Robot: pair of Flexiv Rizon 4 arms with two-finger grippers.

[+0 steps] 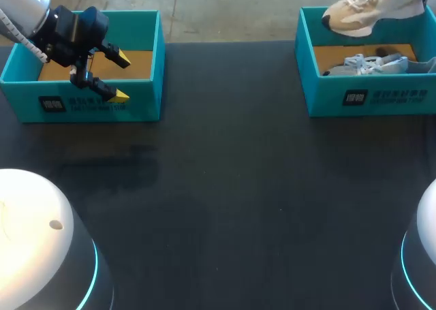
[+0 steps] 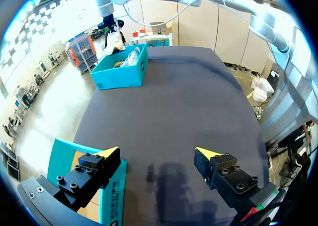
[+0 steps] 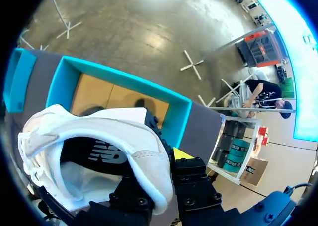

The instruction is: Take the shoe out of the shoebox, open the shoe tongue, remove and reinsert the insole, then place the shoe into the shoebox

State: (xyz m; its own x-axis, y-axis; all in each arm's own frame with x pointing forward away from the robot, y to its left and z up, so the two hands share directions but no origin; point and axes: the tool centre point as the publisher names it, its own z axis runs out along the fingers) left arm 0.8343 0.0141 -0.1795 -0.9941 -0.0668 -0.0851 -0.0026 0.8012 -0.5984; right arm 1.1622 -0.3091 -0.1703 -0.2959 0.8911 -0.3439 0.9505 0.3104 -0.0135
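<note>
Beige shoe [image 1: 373,9] hangs clamped in right tool [image 3: 166,169] above shoebox [image 1: 368,95].

A dark, matte black surface [image 1: 225,187] carries two open shoeboxes, well apart. The left teal cardboard shoebox [image 1: 146,102] sits at the far left corner. The right teal cardboard shoebox [image 1: 327,95] sits at the far right. Each has a dark label on its near wall.

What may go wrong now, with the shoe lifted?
The right end effector grips the beige shoe only at its collar; it might slip and fall onto the grey shoe in the right shoebox. The open left end effector hangs over the front wall of the left shoebox and might snag it.
</note>
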